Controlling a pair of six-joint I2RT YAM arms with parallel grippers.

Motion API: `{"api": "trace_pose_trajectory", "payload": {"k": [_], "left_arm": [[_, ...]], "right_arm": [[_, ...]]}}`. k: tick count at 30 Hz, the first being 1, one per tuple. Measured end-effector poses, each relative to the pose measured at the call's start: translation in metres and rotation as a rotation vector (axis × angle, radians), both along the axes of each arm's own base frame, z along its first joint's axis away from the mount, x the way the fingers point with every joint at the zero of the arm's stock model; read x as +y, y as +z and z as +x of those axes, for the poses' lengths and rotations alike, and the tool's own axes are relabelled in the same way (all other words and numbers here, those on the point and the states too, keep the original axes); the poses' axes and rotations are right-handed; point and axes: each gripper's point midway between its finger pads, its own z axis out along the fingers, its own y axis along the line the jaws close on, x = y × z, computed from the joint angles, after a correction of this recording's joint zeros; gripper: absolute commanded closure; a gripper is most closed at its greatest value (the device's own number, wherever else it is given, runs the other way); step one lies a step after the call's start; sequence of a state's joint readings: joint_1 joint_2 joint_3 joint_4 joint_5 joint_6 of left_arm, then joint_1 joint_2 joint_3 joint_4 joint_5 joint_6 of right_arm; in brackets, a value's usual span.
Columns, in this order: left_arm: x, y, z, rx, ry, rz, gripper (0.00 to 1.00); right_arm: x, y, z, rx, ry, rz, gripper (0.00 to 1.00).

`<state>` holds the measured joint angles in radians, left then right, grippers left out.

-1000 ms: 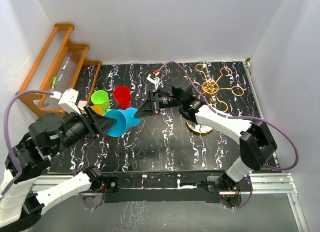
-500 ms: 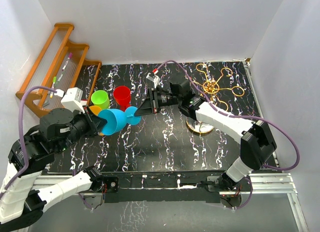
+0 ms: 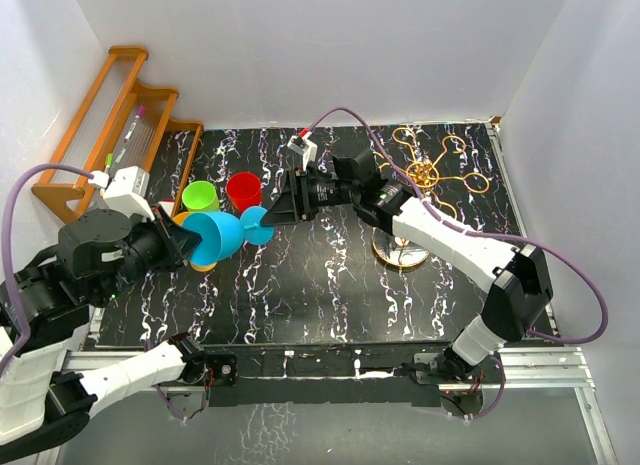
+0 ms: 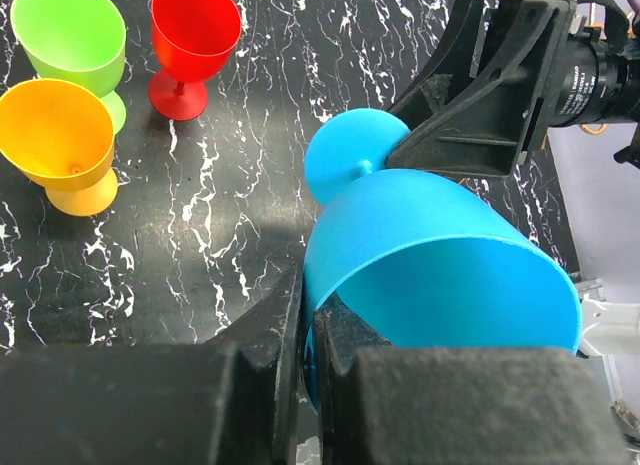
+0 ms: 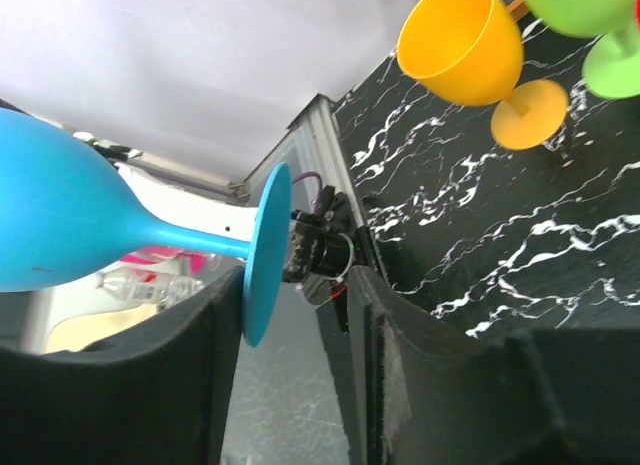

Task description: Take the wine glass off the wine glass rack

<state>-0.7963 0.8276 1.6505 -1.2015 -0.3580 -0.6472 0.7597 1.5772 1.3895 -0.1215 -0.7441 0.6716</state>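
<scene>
Now your left jaws clamp the rim of the blue wine glass [image 3: 215,235], held sideways above the desk [image 3: 330,285], well apart from the wine glass rack [image 3: 427,174], while your right jaws stand apart around its foot.

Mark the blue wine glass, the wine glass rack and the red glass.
blue wine glass [image 4: 440,215]: left wrist view, on the bowl's outer wall.
wine glass rack [image 3: 421,173]: top external view, on the hub of its arms.
red glass [image 3: 243,189]: top external view, on the bowl.
</scene>
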Motion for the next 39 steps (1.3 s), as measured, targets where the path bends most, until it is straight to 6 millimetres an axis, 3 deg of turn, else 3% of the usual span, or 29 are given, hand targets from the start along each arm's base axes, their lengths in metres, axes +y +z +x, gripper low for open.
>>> {"api": "trace_pose_trajectory", "payload": {"k": [6,11,19,21,24,27,30,32,39], "left_arm": [[0.006,0.013,-0.003,0.000,0.029,-0.015,1.00],[0.002,0.019,0.002,0.003,0.042,-0.034,1.00],[0.009,0.011,-0.003,0.024,0.040,0.007,1.00],[0.009,0.011,-0.004,0.021,0.040,0.003,1.00],[0.009,0.006,-0.004,0.028,0.041,0.009,1.00],[0.007,-0.005,0.001,0.053,0.049,0.044,1.00],[-0.001,-0.024,0.014,0.102,0.066,0.124,1.00],[-0.010,-0.041,0.027,0.144,0.073,0.198,1.00],[-0.042,-0.097,0.075,0.256,0.071,0.432,1.00]], "right_arm": [[-0.003,0.020,0.008,-0.117,-0.067,-0.031,0.50],[-0.016,0.051,0.022,-0.261,-0.161,-0.060,0.48],[-0.078,0.103,0.099,-0.496,-0.581,-0.219,0.42],[-0.088,0.105,0.108,-0.524,-0.644,-0.254,0.43],[-0.099,0.093,0.116,-0.533,-0.695,-0.319,0.43],[-0.109,0.080,0.116,-0.535,-0.721,-0.365,0.43],[-0.123,0.081,0.108,-0.550,-0.743,-0.373,0.45],[-0.133,0.094,0.101,-0.572,-0.765,-0.349,0.46],[-0.184,0.169,0.061,-0.682,-0.897,-0.165,0.46]]}}
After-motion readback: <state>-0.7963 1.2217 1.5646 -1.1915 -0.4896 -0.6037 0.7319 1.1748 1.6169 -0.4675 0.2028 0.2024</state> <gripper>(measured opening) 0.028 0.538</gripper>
